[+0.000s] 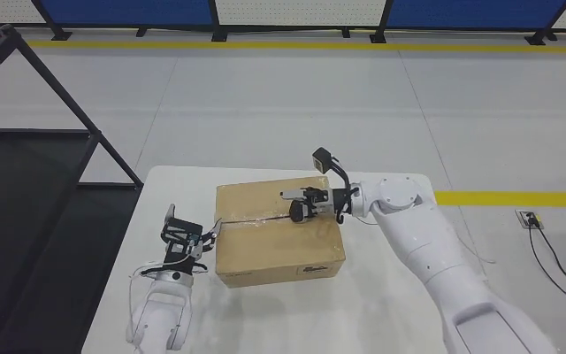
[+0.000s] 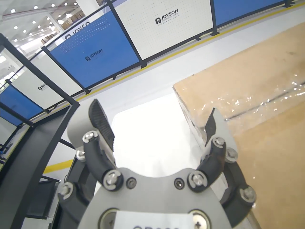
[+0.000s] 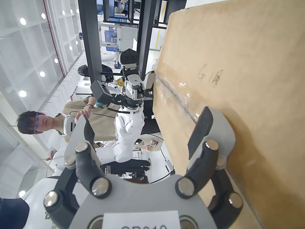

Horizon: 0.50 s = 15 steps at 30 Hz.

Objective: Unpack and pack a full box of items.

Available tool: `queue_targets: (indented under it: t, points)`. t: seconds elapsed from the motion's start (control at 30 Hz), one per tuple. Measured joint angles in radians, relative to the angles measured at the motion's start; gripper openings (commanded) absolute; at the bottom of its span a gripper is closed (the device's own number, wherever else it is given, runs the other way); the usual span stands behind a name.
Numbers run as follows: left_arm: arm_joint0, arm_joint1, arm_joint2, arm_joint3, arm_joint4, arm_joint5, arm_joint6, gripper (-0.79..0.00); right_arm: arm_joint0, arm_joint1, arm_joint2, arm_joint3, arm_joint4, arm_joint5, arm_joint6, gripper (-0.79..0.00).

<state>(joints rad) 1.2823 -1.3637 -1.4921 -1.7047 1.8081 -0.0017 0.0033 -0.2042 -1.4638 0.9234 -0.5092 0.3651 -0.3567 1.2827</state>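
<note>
A closed brown cardboard box (image 1: 274,243) stands in the middle of the white table (image 1: 380,301). Clear tape (image 1: 256,221) runs along its top seam. My right gripper (image 1: 302,205) hovers over the top of the box at the seam, open; in the right wrist view (image 3: 143,129) one finger (image 3: 202,129) rests against the cardboard (image 3: 238,60) beside the taped seam (image 3: 176,96). My left gripper (image 1: 203,237) is at the box's left end, open; in the left wrist view (image 2: 155,120) one finger (image 2: 212,125) is at the taped edge (image 2: 262,101) of the box (image 2: 262,72).
A black metal frame (image 1: 53,168) stands off the table's left side. Bare tabletop lies in front of the box and to its right. Blue and white fence panels (image 1: 292,11) line the far side of the floor.
</note>
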Motion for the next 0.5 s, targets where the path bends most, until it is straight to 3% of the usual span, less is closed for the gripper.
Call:
queue_targets:
  t: [0.5]
  points:
    - [0.019,0.003,-0.002,-0.008,-0.021,0.013,0.014,0.0,0.001,-0.025,-0.002,-0.081,0.028,-0.055,-0.088,0.0]
